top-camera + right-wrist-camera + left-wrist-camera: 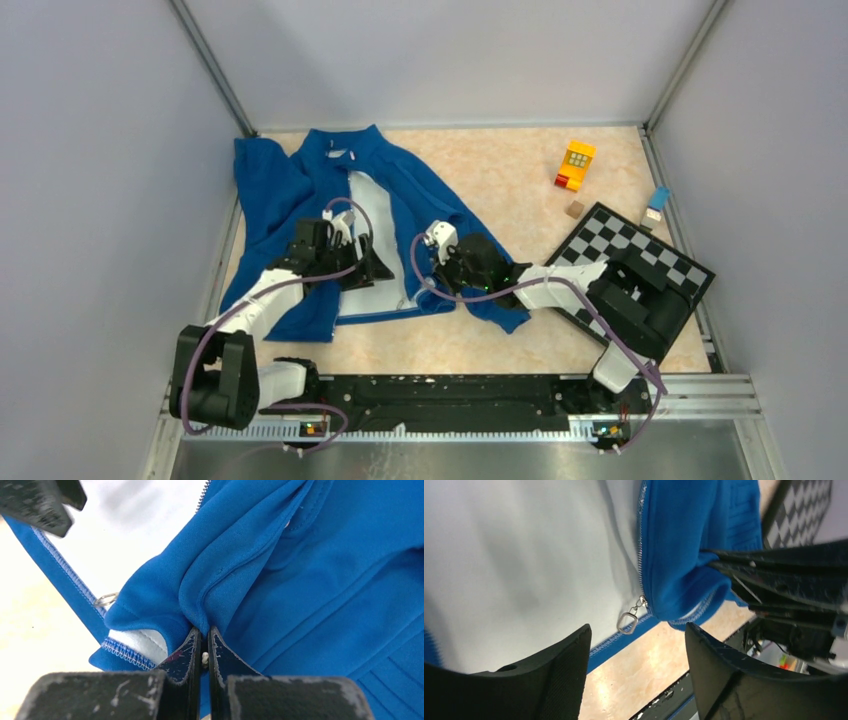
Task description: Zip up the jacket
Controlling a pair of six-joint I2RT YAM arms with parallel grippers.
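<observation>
The royal-blue jacket (300, 190) lies open on the table, its pale grey-white lining (382, 225) showing down the middle. My left gripper (372, 268) is open and empty above the lining near the bottom hem; its fingers (559, 670) frame the silver zipper pull (627, 622) at the foot of the right front panel's zipper. My right gripper (438, 268) is shut on a fold of the jacket's right front panel (235, 580) near the hem, lifting it. The zipper pull also shows in the right wrist view (105, 599).
A black-and-white checkered board (640, 262) lies at the right, under the right arm. A yellow toy block (577, 163), a small brown cube (574, 209) and a blue-and-white piece (657, 203) sit at the back right. Enclosure walls stand on three sides.
</observation>
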